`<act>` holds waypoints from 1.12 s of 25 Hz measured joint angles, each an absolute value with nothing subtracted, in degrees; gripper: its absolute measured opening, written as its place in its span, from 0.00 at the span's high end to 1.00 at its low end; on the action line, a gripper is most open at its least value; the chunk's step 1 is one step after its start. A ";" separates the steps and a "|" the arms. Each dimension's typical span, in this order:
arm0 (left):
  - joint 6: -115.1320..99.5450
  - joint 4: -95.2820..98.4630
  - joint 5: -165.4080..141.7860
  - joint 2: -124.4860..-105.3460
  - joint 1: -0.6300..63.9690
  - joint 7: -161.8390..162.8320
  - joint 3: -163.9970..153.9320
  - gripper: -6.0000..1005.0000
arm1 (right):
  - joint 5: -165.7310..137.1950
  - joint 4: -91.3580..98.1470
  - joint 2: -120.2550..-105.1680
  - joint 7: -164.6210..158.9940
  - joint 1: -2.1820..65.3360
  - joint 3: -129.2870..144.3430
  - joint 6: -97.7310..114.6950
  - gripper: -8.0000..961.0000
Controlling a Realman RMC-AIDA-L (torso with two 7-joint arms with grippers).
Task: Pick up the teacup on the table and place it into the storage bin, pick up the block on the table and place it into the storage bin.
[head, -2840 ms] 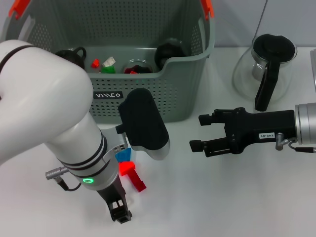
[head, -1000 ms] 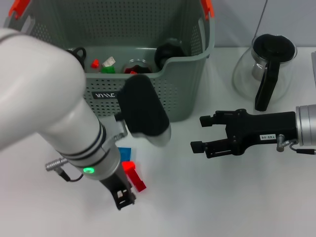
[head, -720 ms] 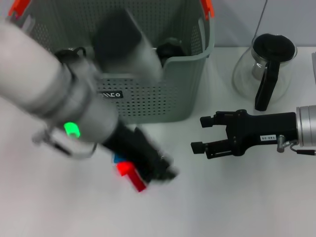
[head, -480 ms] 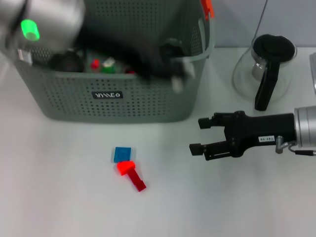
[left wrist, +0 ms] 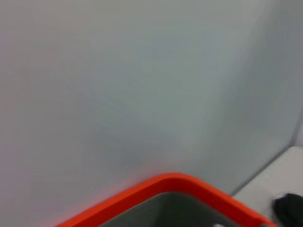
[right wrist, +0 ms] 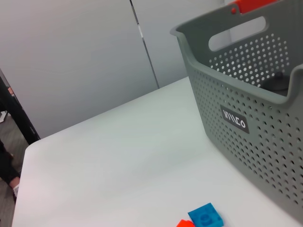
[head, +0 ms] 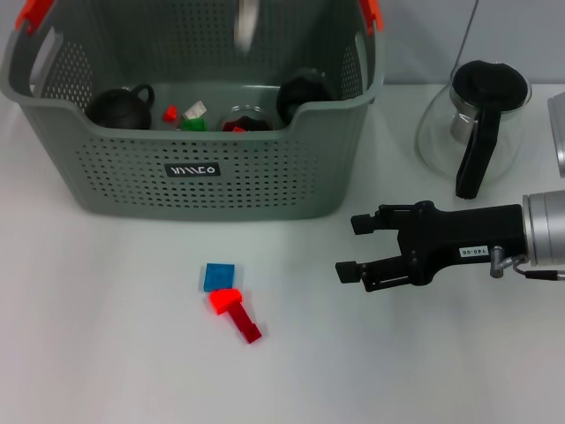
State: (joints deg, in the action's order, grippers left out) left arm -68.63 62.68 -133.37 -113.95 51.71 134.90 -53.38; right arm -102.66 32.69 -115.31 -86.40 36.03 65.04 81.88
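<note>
Right gripper (head: pixel 350 246) hovers over the table (head: pixel 106 353), fingers apart, holding nothing – blue block (head: pixel 219 276) and red block (head: pixel 235 314) lie touching before the storage bin (head: pixel 203 172); dark teacup (head: pixel 119 106) sits inside it

storage bin (head: pixel 265 185) top cut off; blurred streak (head: pixel 246 22) above, unidentifiable; left pincer unseen

We note the right gripper (head: pixel 353 246): black two-finger body, small white label, silver cylindrical wrist, thin grey cable alongside.
</note>
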 joint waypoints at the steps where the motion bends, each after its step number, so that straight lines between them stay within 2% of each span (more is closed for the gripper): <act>1: -67.65 62.36 -133.99 -114.17 51.77 134.90 -53.42 0.69 | -102.66 32.69 -115.31 -86.39 36.05 65.04 81.91 0.04; 5: -65.94 63.28 -134.75 -114.89 51.09 134.84 -53.87 0.67 | -102.66 32.69 -115.18 -86.39 36.16 65.04 81.93 0.04; 8: -68.59 66.18 -133.29 -115.23 49.76 133.31 -53.69 0.56 | -102.66 32.69 -115.08 -86.34 36.20 65.04 81.95 0.04; 10: -75.13 70.90 -129.07 -116.10 47.32 129.05 -53.27 0.49 | -102.64 32.69 -115.01 -86.33 36.19 65.01 81.92 0.04; 14: -94.23 82.65 -118.07 -118.58 40.07 117.30 -53.29 0.32 | -102.65 32.69 -114.96 -86.32 35.96 64.67 81.91 0.04; 16: -105.40 90.61 -115.43 -121.11 35.22 111.70 -54.23 0.22 | -102.65 32.69 -114.96 -86.36 35.88 64.56 81.77 0.04; 18: -109.17 94.55 -115.80 -122.39 32.45 109.34 -55.58 0.17 | -102.66 32.69 -114.96 -86.45 35.89 64.53 81.58 0.04; 19: -110.71 97.66 -117.63 -123.28 28.91 106.61 -59.33 0.15 | -102.64 32.69 -114.96 -86.48 35.93 64.51 81.50 0.04; 22: -110.79 99.71 -121.21 -123.69 25.42 104.04 -64.95 0.07 | -102.65 32.69 -114.96 -86.52 36.04 64.51 81.36 0.04; 24: -110.44 100.33 -125.95 -124.17 23.47 101.94 -69.57 0.07 | -102.65 32.69 -114.96 -86.65 36.07 64.51 81.26 0.04; 28: -106.33 96.37 -133.56 -124.54 23.50 99.32 -77.37 0.08 | -102.65 32.61 -114.99 -86.83 36.10 64.51 81.16 0.04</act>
